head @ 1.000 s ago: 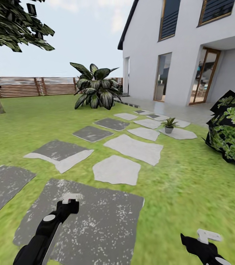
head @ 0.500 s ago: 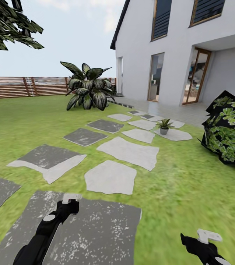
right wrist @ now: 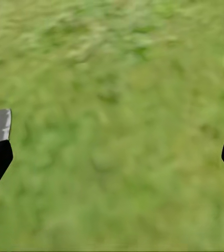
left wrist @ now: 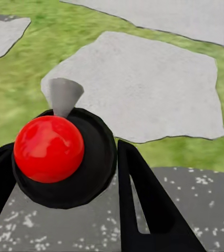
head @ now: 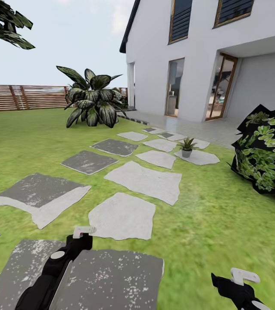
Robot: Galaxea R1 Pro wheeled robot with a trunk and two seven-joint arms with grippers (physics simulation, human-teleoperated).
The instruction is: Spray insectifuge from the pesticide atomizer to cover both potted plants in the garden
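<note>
One potted plant [head: 187, 146] far off, small; right hand [right wrist: 112, 152] tips cropped.

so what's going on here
The robot is out on the lawn, facing a stepping-stone path towards a house. Its left gripper is closed around what looks like the atomizer, a black body with a red knob and a grey nozzle. The right gripper is open and empty over grass. One small potted plant sits on a stone well ahead, not yet within reach.
</note>
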